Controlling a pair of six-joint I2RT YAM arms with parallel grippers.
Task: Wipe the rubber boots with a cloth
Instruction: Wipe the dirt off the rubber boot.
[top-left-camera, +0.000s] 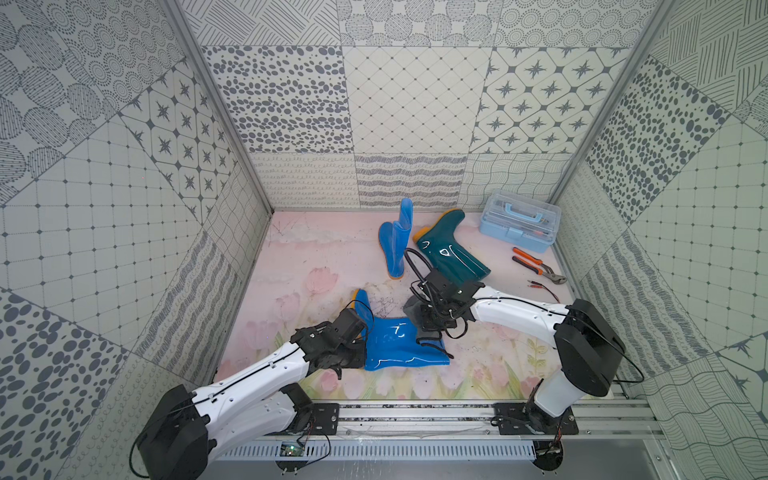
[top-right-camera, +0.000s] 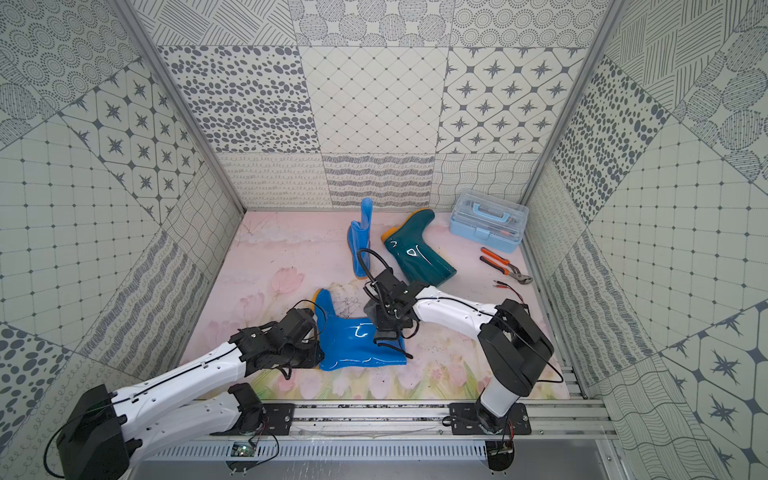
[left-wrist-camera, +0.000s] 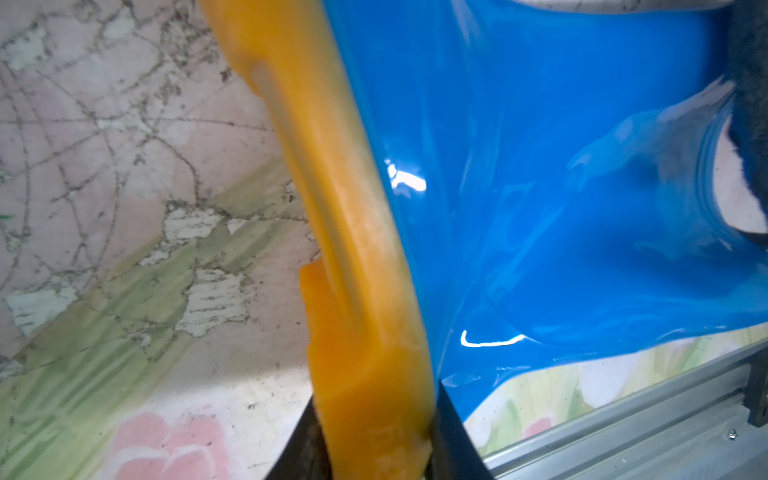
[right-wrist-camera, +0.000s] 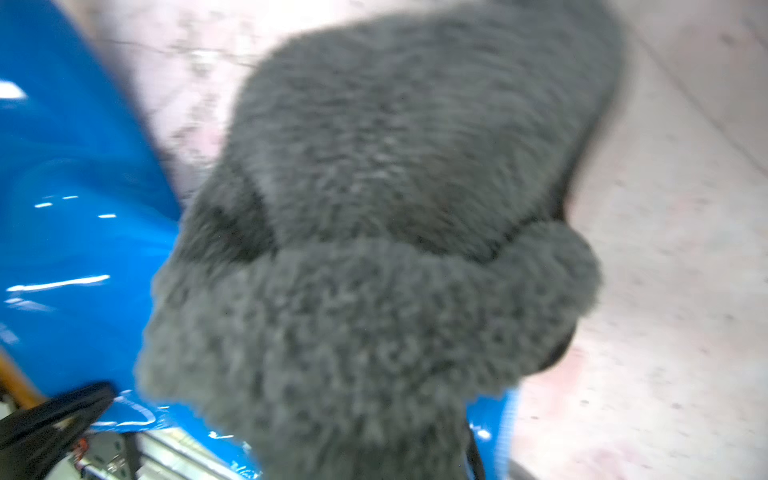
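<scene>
I have the left tool (left-wrist-camera: 376, 451) clamped on the orange sole of the near blue boot (top-left-camera: 397, 343), at the heel end. That boot lies on its side on the bench (top-left-camera: 307, 253). The right tool (top-left-camera: 432, 322) is closed on the bunched grey cloth (right-wrist-camera: 374, 249), which sits at the open end of the shaft. The second blue boot (top-left-camera: 394, 245) and the teal boot (top-left-camera: 451, 255) sit farther back, just beside each other.
</scene>
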